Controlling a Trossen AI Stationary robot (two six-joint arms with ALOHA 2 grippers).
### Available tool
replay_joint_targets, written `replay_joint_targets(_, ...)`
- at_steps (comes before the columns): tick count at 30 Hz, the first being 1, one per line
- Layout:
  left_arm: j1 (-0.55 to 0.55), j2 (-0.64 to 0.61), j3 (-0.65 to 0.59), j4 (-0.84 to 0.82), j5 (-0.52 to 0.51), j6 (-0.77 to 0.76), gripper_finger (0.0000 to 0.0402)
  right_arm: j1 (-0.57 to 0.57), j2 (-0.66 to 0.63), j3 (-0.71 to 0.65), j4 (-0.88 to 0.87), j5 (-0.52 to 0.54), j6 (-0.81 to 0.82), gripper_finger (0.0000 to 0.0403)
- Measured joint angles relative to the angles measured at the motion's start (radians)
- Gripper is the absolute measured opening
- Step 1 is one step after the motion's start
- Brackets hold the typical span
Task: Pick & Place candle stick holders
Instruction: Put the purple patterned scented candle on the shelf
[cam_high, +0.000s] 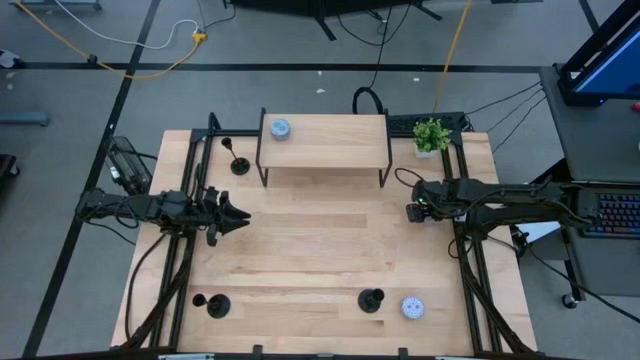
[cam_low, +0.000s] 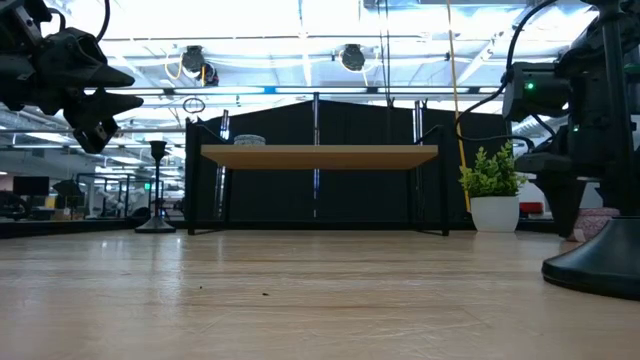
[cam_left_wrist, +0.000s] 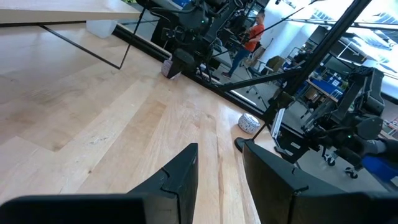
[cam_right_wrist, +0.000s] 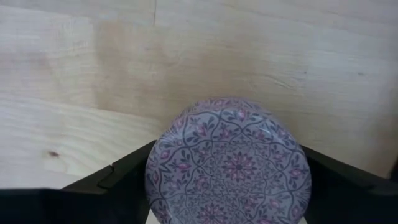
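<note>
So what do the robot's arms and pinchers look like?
Both arms are dark, almost black, and bendy with joints. Black cables run along them. The left gripper ends in two flat, pointy black fingers, like a beak. The right gripper is chunky and black, and a small green light glows on that arm.

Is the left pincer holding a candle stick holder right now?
No. In the left wrist view the left pincer has only bare table between its fingers, and all three candle stick holders stand on the table.
</note>
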Motion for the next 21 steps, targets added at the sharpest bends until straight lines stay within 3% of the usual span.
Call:
replay_joint_targets(6,0.000,0.000,0.000,0.000,0.000,0.004,0.0131,0.000,0.001,0.058,-0.008,0.011,-0.006,0.0291)
replay_joint_targets(17,0.000,0.000,0.000,0.000,-0.016,0.015,0.0131,0.011,0.001,0.260,-0.013,0.021,-0.068,0.0294)
replay_joint_targets(21,0.000,0.000,0.000,0.000,-0.016,0.019,0.0131,0.048,0.001,0.316,-0.013,-0.021,-0.072,0.0293)
